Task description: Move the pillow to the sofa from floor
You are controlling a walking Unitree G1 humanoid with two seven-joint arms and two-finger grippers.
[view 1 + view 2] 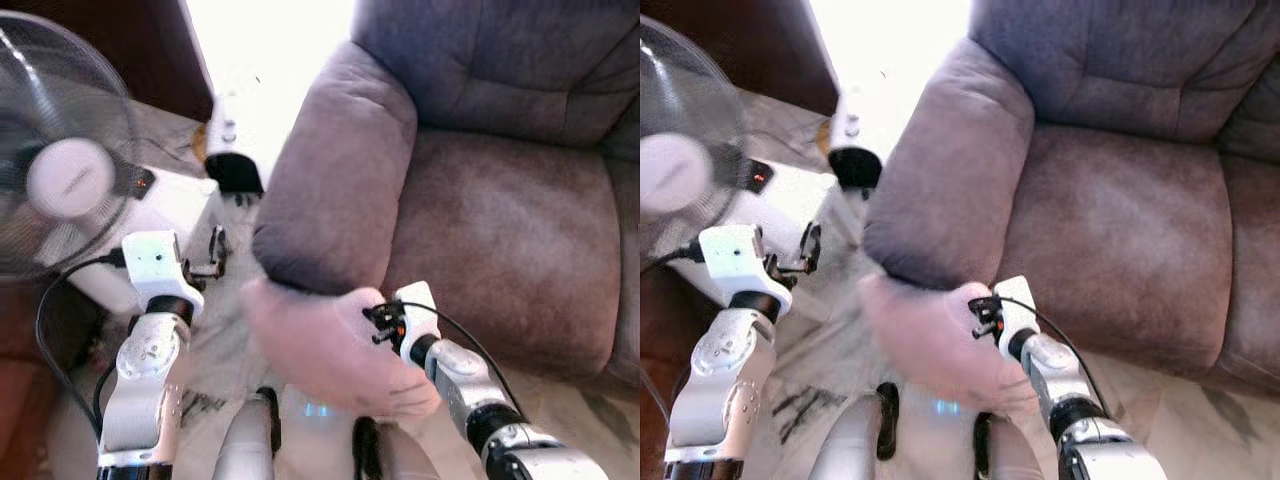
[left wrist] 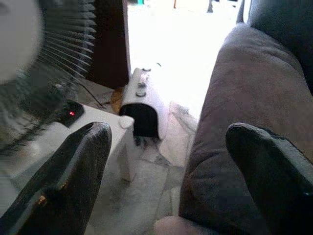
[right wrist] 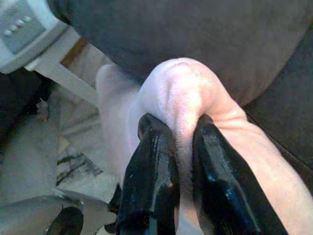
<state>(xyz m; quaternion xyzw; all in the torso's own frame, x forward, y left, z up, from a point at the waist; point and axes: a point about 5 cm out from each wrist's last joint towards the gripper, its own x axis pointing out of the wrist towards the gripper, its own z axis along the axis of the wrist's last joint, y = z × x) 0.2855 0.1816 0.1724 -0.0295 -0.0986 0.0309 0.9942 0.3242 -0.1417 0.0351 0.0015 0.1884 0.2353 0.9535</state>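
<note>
A pink pillow (image 1: 318, 350) hangs off the floor, pressed against the front of the sofa's left armrest (image 1: 340, 180). My right gripper (image 3: 178, 125) is shut on a bunched fold of the pillow (image 3: 186, 88), one black finger on each side. Its wrist (image 1: 415, 320) is just in front of the seat's edge. The grey-purple sofa seat (image 1: 500, 240) lies bare to the right of the armrest. My left gripper (image 2: 171, 152) is open and holds nothing. It is raised to the left of the armrest, with its fingers (image 1: 214, 250) pointing past the armrest's outer side.
A standing fan (image 1: 60, 170) turns at the left, close to my left arm. A white floor appliance (image 1: 230, 150) and a white base (image 1: 170, 200) stand between the fan and the armrest. Bright light falls on the marble floor (image 1: 270, 60) beyond them.
</note>
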